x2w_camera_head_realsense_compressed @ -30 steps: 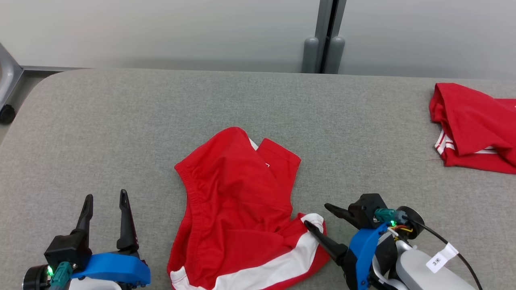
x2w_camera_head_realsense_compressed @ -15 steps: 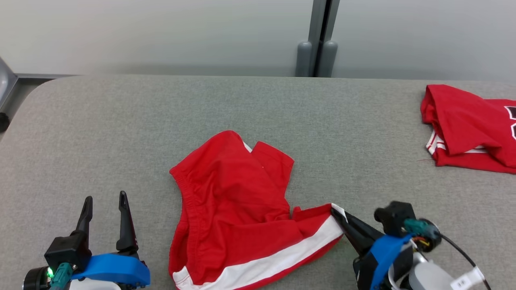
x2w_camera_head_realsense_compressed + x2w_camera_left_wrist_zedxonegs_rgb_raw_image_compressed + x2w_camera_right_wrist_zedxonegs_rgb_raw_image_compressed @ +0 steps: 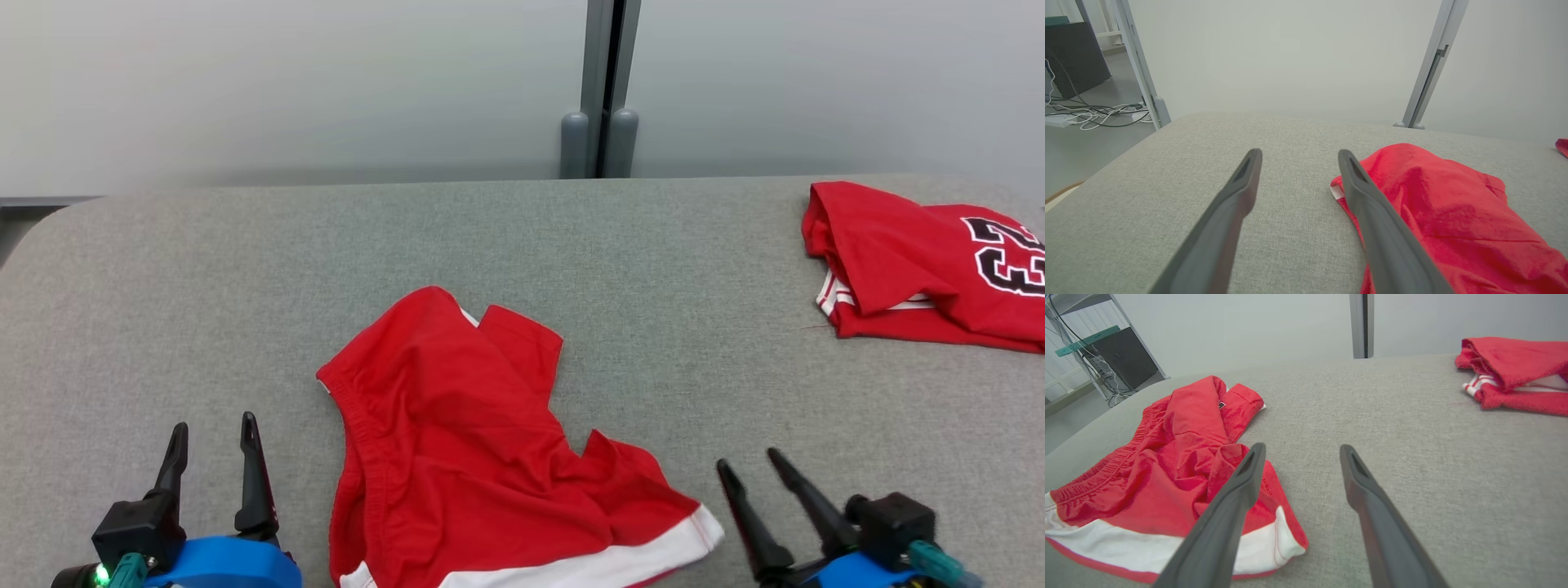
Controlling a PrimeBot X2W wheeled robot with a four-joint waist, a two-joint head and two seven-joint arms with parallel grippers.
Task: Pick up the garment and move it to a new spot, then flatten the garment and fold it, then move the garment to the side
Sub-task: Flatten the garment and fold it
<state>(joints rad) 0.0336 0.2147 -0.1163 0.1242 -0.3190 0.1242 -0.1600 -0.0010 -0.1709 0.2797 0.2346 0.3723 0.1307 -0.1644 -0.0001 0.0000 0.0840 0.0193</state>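
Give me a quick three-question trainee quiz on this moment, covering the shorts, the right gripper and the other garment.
1. True or false: the right gripper is clamped on the red shorts.
2. Where on the grey table does the red jersey with the black number lie, seen from the head? A) far right B) far left C) on top of the shorts
3. Fill in: the band along the shorts' near hem is ____.

Key
1. False: its jaws stand open with nothing between them, just right of the hem.
2. A
3. white
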